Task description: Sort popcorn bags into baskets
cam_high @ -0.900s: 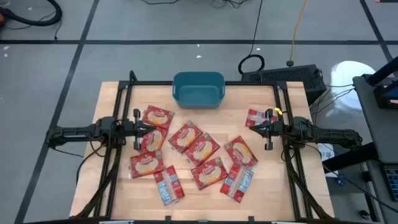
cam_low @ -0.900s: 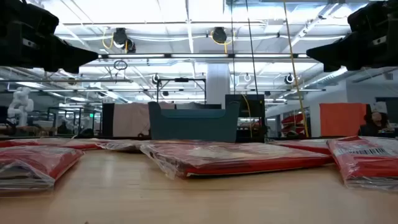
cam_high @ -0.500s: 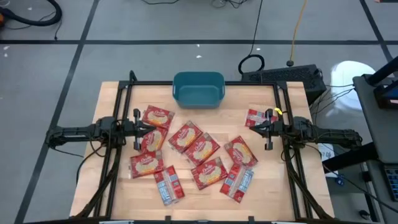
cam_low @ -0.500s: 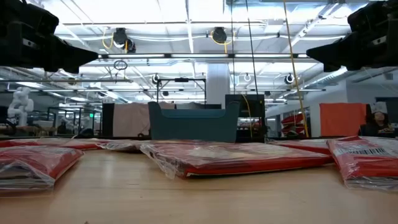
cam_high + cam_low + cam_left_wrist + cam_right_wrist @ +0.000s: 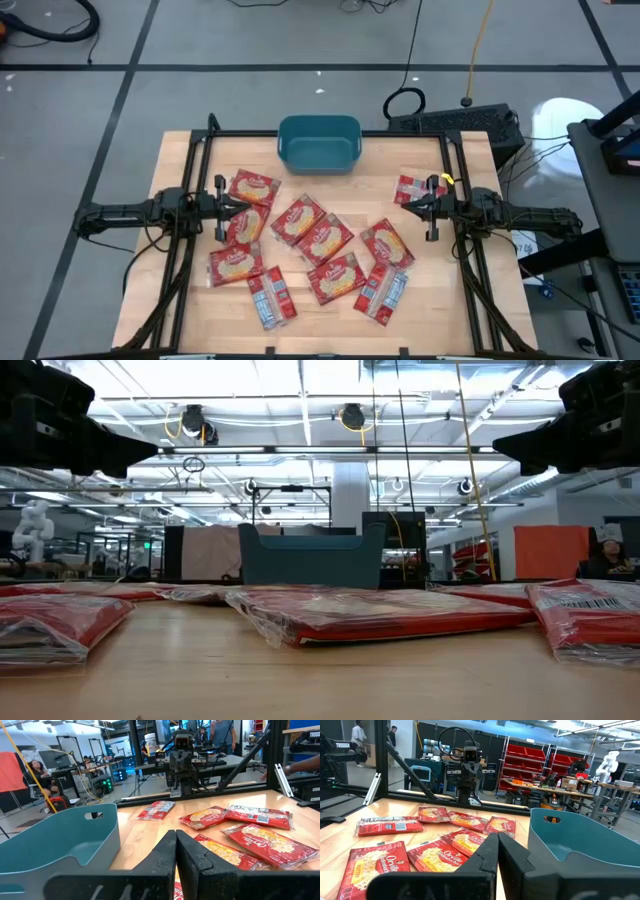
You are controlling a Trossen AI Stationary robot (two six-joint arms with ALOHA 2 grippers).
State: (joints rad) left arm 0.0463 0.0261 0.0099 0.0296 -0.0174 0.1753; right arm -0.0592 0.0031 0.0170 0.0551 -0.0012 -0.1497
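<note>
Your left gripper (image 5: 243, 206) is pinched fully closed and empty, hovering at the table's left edge over the nearest popcorn bags (image 5: 300, 218); your right gripper (image 5: 402, 203) mirrors it, closed and empty, beside a lone packet (image 5: 415, 187). The bags lie scattered flat across the wooden table (image 5: 180, 160), some overlapping, none yet in the teal basket (image 5: 318, 141) at the far edge. Expect light, floppy, slippery wrappers: open wide, then pinch a free edge or corner, not the flat face.
</note>
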